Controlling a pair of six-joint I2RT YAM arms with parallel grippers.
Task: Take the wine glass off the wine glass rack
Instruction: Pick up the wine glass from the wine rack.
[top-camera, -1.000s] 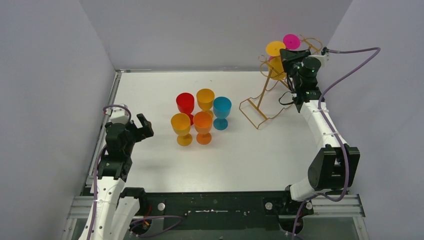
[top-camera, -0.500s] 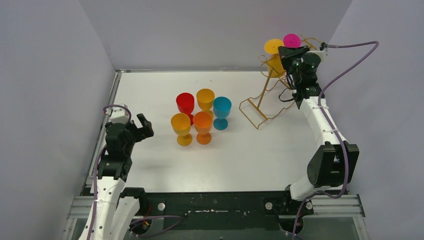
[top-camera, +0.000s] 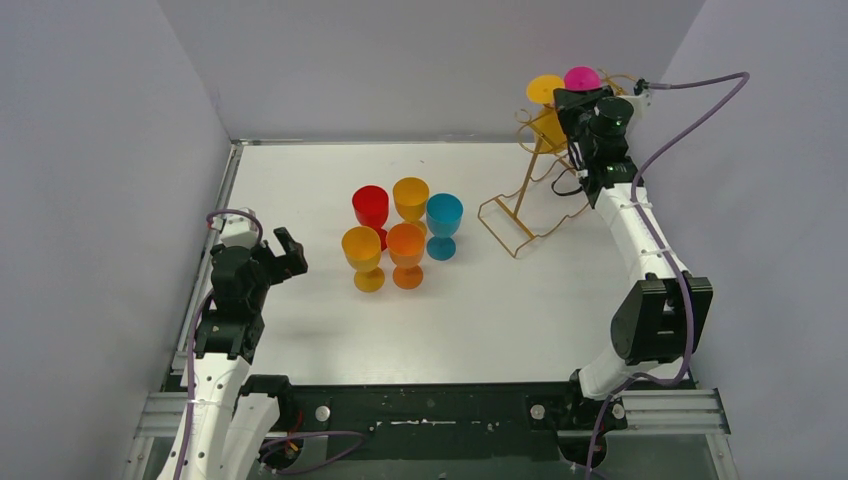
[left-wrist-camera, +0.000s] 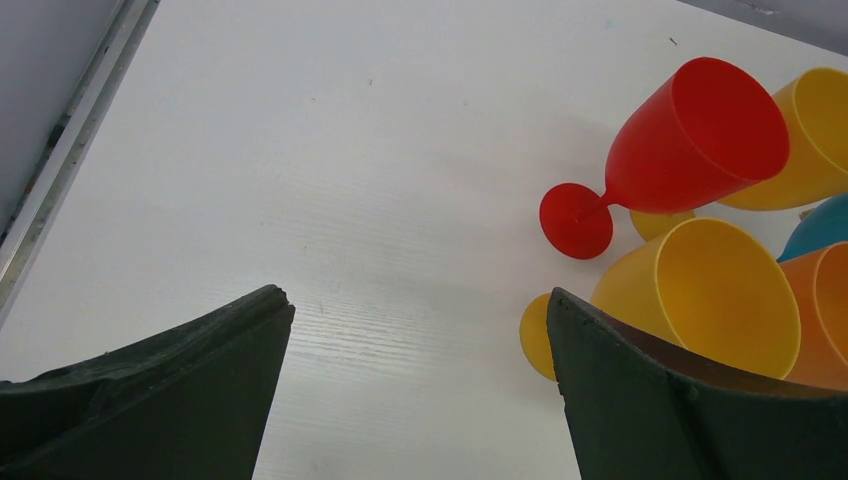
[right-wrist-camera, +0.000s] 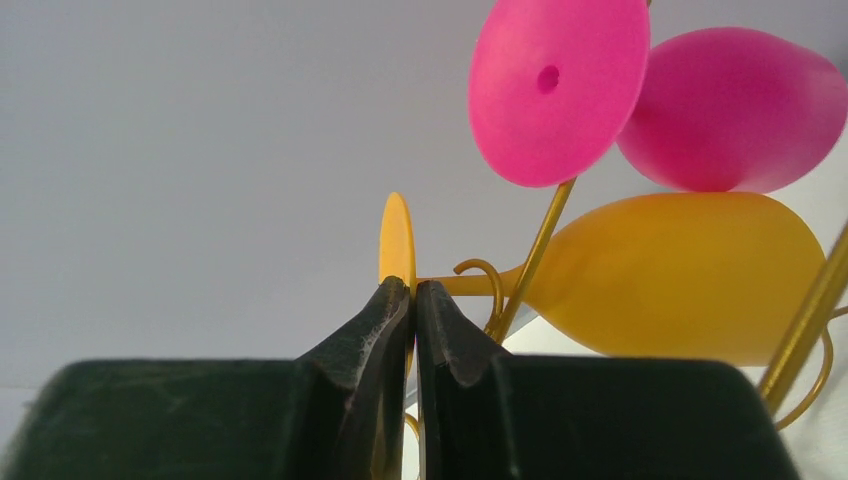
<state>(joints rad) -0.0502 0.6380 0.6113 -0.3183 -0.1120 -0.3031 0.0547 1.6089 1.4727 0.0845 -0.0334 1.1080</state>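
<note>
Right claw (right-wrist-camera: 413, 292) was closed on the thin foot of the yellow wine glass (right-wrist-camera: 680, 275), pinching the disc edge-on. The glass hung by its stem in a hook of the wine glass rack (top-camera: 527, 185) at the far right of the tabletop (top-camera: 480, 320), just beside a pink wine glass (right-wrist-camera: 735, 110). Judged: grasp made, lift-off not yet done. Left claw (left-wrist-camera: 417, 300) gaped wide and empty near five wine glasses (top-camera: 405, 235) standing mid-tabletop.

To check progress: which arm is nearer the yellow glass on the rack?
Right. Its jaws are shut on the foot of the yellow glass; the left arm is far off, near the left edge of the table.
</note>
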